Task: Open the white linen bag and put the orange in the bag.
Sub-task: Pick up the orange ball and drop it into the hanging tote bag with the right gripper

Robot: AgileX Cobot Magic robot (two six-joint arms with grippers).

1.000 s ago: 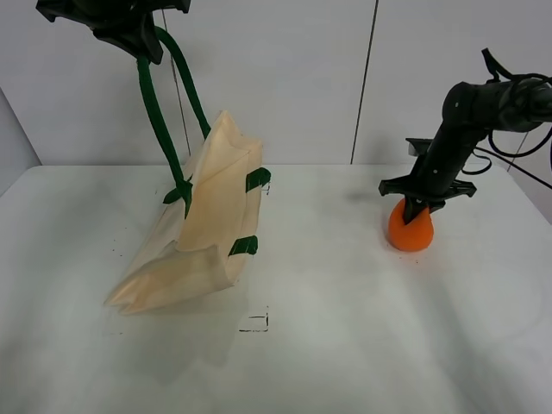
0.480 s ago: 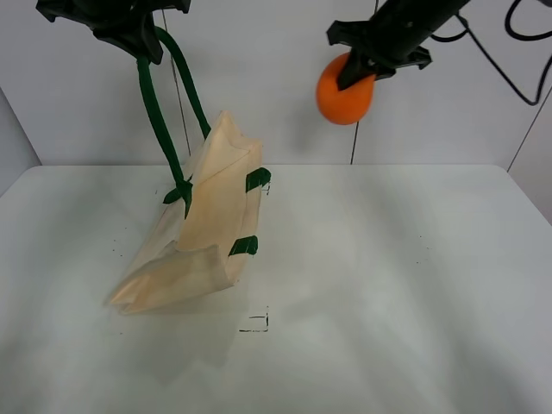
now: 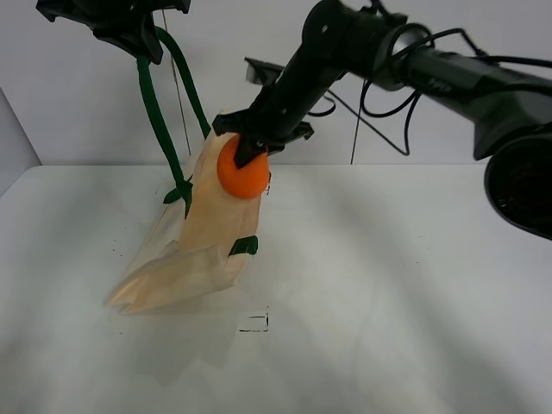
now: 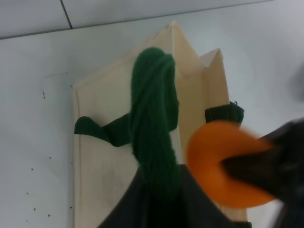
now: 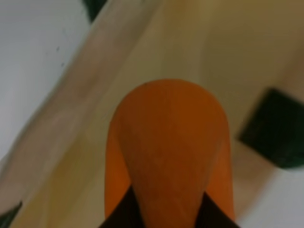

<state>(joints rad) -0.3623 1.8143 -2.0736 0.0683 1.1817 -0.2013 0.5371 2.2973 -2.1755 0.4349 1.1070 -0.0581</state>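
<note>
Left gripper (image 3: 138,43) high above the table (image 3: 388,285), clamped on the dark green strap handles (image 3: 159,121); the white linen bag (image 3: 211,216) hangs from them, tilted, its lower end resting on the table.

Right gripper (image 3: 250,148) reaches across the middle, pinched on the top of the orange (image 3: 242,175); fruit hangs below the fingers, off the table, right at the bag's upper edge near 1 green tab (image 3: 244,246).

Left wrist view: mouth looks like a narrow slot; orange sits over the side wall, not squarely over the gap; cannot tell if any of it is inside yet.

Risks, as I judge them:
- release here; orange strikes the rim or outer panel, rolls off across the table
- fingers press soft fabric; mouth folds shut
- bag held by straps only; a nudge swings it off line
</note>
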